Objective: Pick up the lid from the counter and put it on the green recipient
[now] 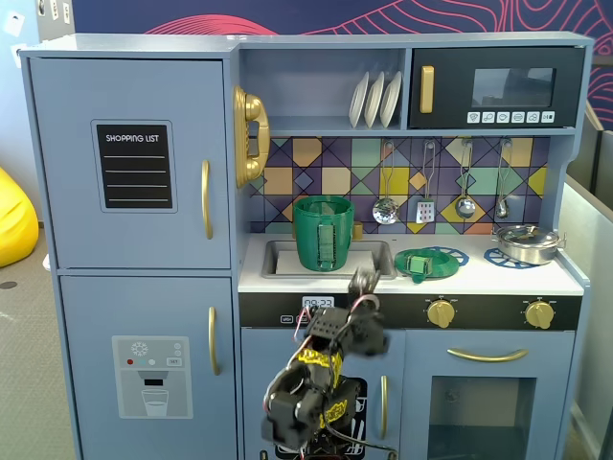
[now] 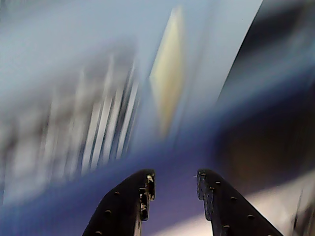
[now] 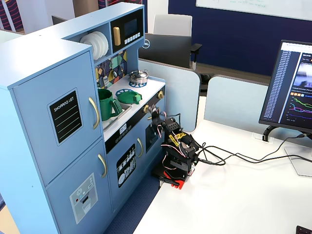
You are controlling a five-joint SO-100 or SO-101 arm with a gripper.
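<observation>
Your pincer (image 2: 174, 189) stands open with nothing between its two dark fingers (image 2: 129, 204), which rise from the bottom edge of the wrist view; everything past them is smeared by blur, so only pale and dark streaks show there. In a fixed view the pincer (image 1: 363, 282) sits in front of the toy kitchen's counter edge, raised above the folded arm (image 1: 321, 383). From it, the lid (image 1: 419, 264) lies at about two o'clock, flat on the counter surface (image 1: 498, 278) over a blue burner ring (image 1: 446, 254), untouched. The green recipient (image 1: 323, 232) stands upright at about eleven o'clock, in the sink (image 1: 378, 251), its top open. Farther right, at about three o'clock from the lid, a shiny steel pot (image 1: 528, 242) rests on the counter.
</observation>
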